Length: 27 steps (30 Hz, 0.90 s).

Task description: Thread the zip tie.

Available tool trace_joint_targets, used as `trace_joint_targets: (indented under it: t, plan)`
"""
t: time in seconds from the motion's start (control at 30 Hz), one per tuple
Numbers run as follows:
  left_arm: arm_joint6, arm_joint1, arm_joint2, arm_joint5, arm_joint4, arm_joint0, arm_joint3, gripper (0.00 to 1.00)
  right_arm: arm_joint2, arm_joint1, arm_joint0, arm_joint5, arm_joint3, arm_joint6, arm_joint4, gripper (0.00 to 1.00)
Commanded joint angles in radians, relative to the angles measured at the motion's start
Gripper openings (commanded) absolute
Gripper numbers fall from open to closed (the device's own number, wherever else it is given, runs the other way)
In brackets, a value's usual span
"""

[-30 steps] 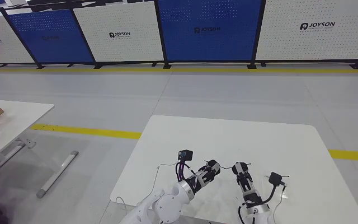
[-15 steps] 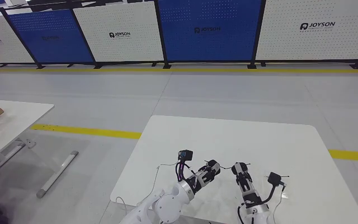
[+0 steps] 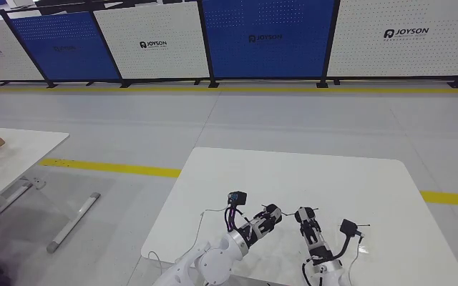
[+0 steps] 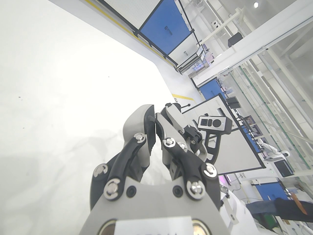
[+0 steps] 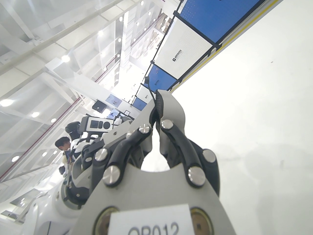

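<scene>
The thin black zip tie (image 3: 288,213) spans the small gap between my two grippers, well above the near part of the white table (image 3: 300,179). My left gripper (image 3: 272,211) is shut, and a small black bit of the tie (image 4: 150,117) shows between its fingertips. My right gripper (image 3: 305,213) is shut on the tie's other part, whose end (image 5: 148,84) pokes out past the pads. In the left wrist view the right gripper (image 4: 171,110) sits just beyond my left gripper (image 4: 156,117), almost touching it. How the tie's ends meet is hidden.
The table's near left edge (image 3: 161,229) lies close to the left arm. A second white table (image 3: 28,146) stands far left across the floor. Blue and white partition panels (image 3: 265,39) line the back.
The right gripper has edged slightly toward the left gripper, narrowing the gap. The left arm has stayed put.
</scene>
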Motion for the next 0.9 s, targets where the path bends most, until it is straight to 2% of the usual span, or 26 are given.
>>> trace_joint_targets:
  t: [0.0, 0.13, 0.33, 0.5, 0.73, 0.87]
  plan:
    - [0.000, 0.000, 0.000, 0.000, 0.000, 0.000, 0.000, 0.00, 0.001, -0.001, 0.002, -0.008, 0.005, 0.002, -0.011, 0.00]
    - [0.001, -0.001, 0.001, 0.000, -0.006, 0.001, 0.001, 0.00, 0.002, -0.004, 0.003, -0.032, 0.012, 0.007, -0.015, 0.00]
    - [-0.027, -0.006, 0.004, -0.012, -0.106, -0.001, 0.007, 0.00, 0.013, -0.005, 0.001, -0.064, 0.008, 0.032, 0.001, 0.00]
    - [-0.060, -0.008, -0.018, -0.050, -0.218, -0.008, 0.022, 0.00, 0.022, -0.007, -0.002, -0.069, 0.004, 0.044, 0.007, 0.00]
    - [-0.061, -0.006, -0.033, -0.082, -0.247, 0.006, 0.016, 0.00, 0.035, -0.007, -0.004, -0.069, -0.015, 0.113, 0.087, 0.00]
    - [-0.061, -0.005, -0.030, -0.086, -0.245, 0.008, 0.014, 0.00, 0.037, -0.006, -0.014, -0.069, -0.044, 0.105, 0.107, 0.00]
